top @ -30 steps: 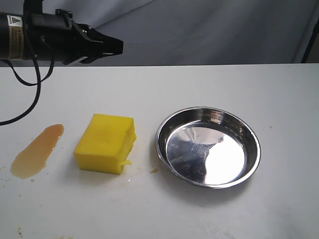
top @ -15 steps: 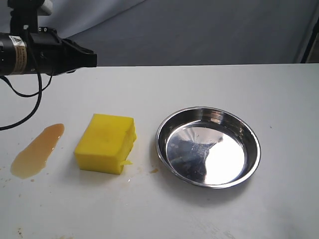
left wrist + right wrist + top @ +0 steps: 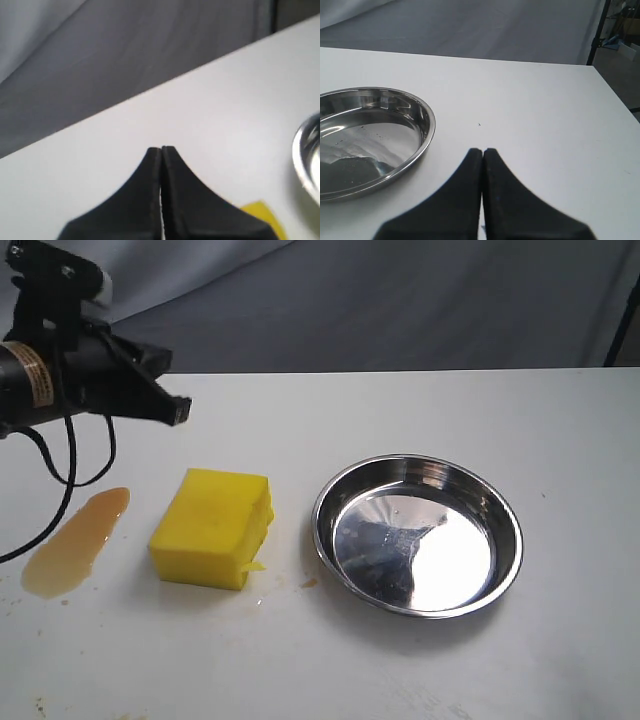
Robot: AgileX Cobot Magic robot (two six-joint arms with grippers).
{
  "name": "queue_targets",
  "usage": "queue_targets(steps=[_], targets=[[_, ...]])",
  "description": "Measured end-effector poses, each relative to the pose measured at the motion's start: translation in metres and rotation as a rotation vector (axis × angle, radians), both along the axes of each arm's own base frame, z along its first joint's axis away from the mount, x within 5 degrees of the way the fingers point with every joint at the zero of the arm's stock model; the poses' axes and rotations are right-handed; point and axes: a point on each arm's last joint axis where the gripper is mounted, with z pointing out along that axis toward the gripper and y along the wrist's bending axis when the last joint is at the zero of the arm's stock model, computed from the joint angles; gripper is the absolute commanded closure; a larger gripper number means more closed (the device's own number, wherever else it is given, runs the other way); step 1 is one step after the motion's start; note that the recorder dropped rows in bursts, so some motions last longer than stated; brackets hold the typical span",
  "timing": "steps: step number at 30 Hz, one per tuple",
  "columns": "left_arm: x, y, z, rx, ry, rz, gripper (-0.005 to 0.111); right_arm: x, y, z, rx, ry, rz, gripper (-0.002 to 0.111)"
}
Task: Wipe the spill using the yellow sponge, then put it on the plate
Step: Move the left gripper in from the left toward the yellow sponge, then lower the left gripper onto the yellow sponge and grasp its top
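1. The left gripper [image 3: 178, 410] is hovering above the far-left part of the white table [image 3: 400, 410]. Its black jaws are pressing together, tip to tip, with nothing between them (the left wrist view confirms only a hairline seam).
2. The yellow sponge [image 3: 212, 527] is resting flat on the table, below and just to the right of the gripper's tip in the exterior view, and nothing is touching it. Its right-hand edge is looking ragged, with a small yellow crumb [image 3: 255, 565] lying at its near corner.
3. The spill [image 3: 72, 545] is lying as an elongated amber puddle just to the left of the sponge, apart from it, and is running diagonally toward the near-left edge of the table.
4. The plate [image 3: 330, 495] is sitting to the right of the sponge, close by but not touching it, with its shiny bottom reflecting light.
5. A black cable [image 3: 70, 460] is hanging in a loop from the left arm, in front of the far end of the puddle.
6. The right gripper [image 3: 482, 150] is staying outside the exterior view. In its own wrist view its jaws are meeting flush and gripping nothing, above bare table beside the plate's rim.
7. A grey cloth backdrop [image 3: 400, 300] is hanging behind the table.
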Motion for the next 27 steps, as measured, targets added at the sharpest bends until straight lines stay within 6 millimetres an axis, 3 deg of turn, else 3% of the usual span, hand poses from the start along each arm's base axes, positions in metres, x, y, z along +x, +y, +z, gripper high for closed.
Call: queue_targets(steps=[3,10,21,27], targets=[[-0.007,-0.002,-0.008,0.162,0.062,-0.008,0.107,0.000,0.000,0.000,0.000,0.000,0.000,0.108],[-0.015,0.005,-0.014,0.289,0.288,0.043,0.107,0.000,0.000,0.000,0.000,0.000,0.000,0.108],[-0.003,-0.006,0.011,0.208,0.539,0.107,0.107,0.000,0.000,0.000,0.000,0.000,0.000,0.108],[0.019,-0.027,-0.027,0.216,0.776,0.023,0.107,0.000,0.000,0.000,0.000,0.000,0.000,0.108]])
